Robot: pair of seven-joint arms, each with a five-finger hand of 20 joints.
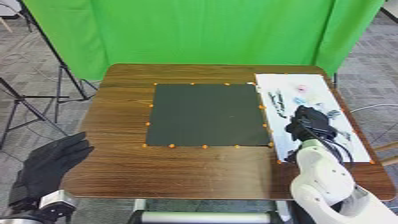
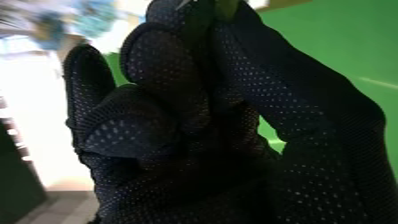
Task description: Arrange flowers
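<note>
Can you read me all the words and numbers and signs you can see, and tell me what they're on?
There are none I can read.
The black mat shows no writing I can make out.
Small dark marks on the white sheet are too tiny to tell.

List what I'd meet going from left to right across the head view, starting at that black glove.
Left hand → dark square mat → white sheet.
</note>
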